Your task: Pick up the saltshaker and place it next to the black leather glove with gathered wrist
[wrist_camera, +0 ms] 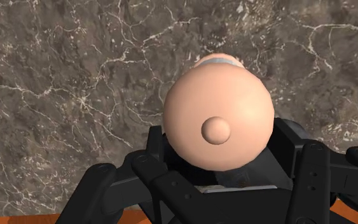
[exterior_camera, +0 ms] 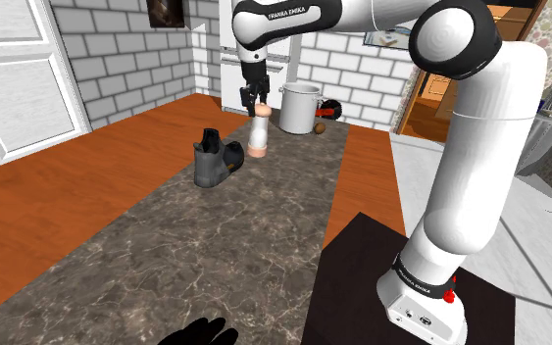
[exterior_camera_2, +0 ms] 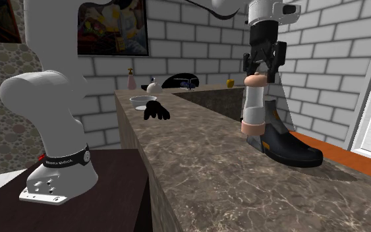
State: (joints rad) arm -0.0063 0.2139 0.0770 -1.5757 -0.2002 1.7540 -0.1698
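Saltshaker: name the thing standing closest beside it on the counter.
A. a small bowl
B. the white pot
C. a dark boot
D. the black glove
C: the dark boot stands right beside the saltshaker, while the black glove lies far off at the counter's near end in the shoulder view.

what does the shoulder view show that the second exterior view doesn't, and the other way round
Shoulder view, not the second exterior: a white pot at the far end of the marble counter, with a small brown thing beside it.
Second exterior view, not the shoulder: a white bowl just behind the black glove, and a painting on the brick wall.
Both: the claw at the top of the upright saltshaker, which stands close beside a dark boot, with the black glove far off along the counter.
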